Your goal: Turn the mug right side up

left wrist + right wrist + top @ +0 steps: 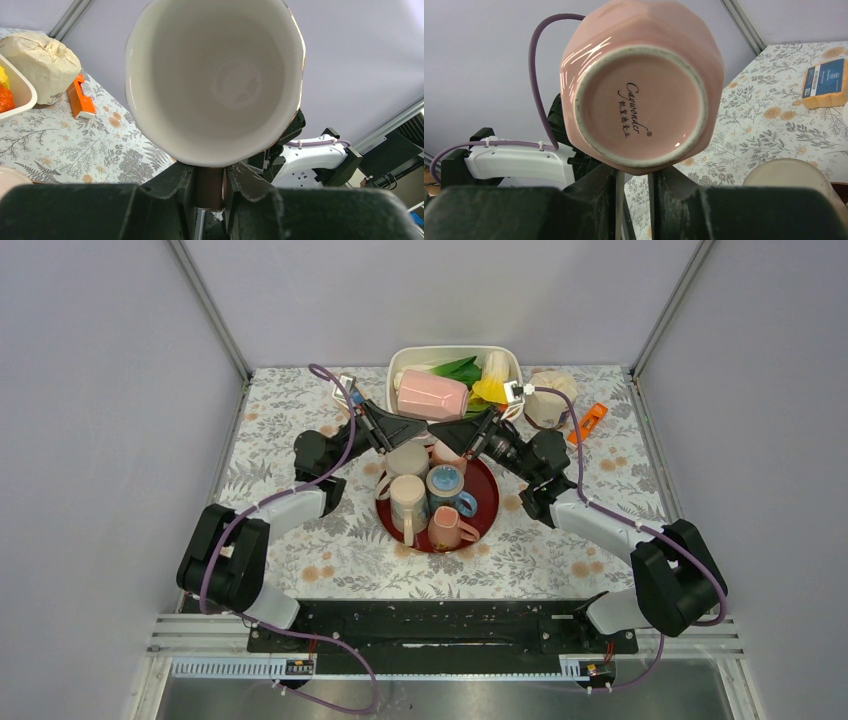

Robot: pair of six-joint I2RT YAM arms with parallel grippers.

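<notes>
One pink mug (641, 90) hangs sideways above the far edge of the red tray (488, 495), between two grippers. Its white mouth faces the left gripper (209, 175) and its base faces the right gripper (633, 176). The left fingers are drawn in on a dark strip just under the rim. The right fingers stand nearly together under the base; I cannot tell whether they pinch it. Five stand on the tray: two cream cups (408, 502), one blue cup (446, 484), two pink cups (446, 529). Vegetables lie in the white bin (452, 349).

Three pink mugs (432, 395), two cream mugs (408, 495), one blue mug (445, 483), one red tray (488, 502), one white bin (400, 360).
</notes>
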